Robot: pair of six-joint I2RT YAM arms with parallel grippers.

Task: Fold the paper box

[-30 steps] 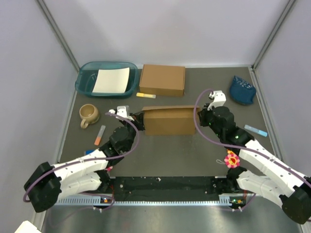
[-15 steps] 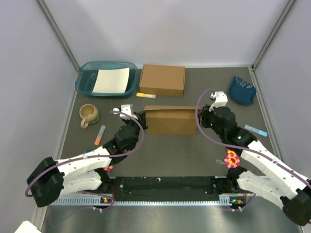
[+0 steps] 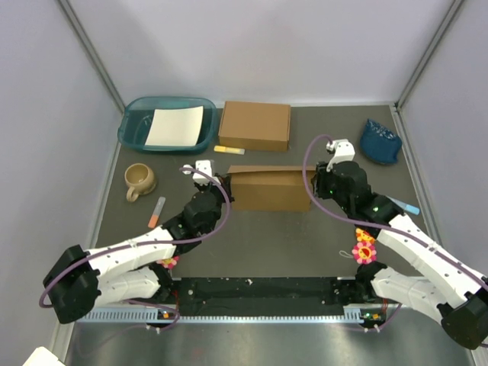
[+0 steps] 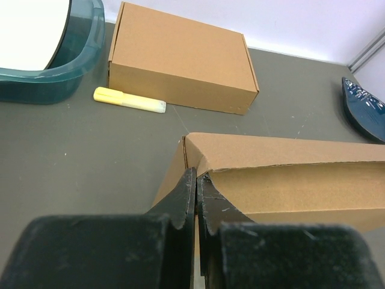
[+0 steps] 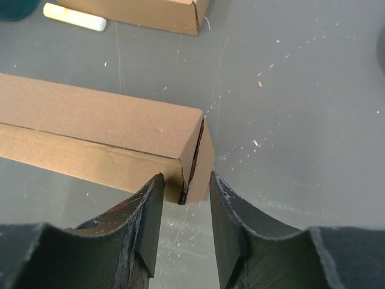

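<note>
Pressing, left gripper [image 4: 197, 180]: jaws shut tight, tips set against the upper corner at the left end of the paper box [image 4: 289, 174]. Cannot tell whether any cardboard sits between the tips.
Right gripper [image 5: 185, 177]: jaws partly apart, one finger on each side of the box's right end corner. A gap shows on both sides and nothing is gripped.
Paper box: lies lengthwise between the two grippers, straight ahead of both sets of fingertips. The top panel is folded over and a dark seam shows at the corner by the right gripper.
Second brown box [image 4: 180, 60]: beyond the left gripper's tips, closed, well apart from the paper box.
Yellow marker [image 4: 129, 100]: ahead and left of the left gripper, just beside the second box's near side.
Teal tray [image 4: 72, 72]: far ahead-left of the left gripper, with a white sheet [image 4: 30, 30] inside.
Mug [image 3: 139, 179]: off to the left gripper's left, on the table [image 3: 267, 236].
</note>
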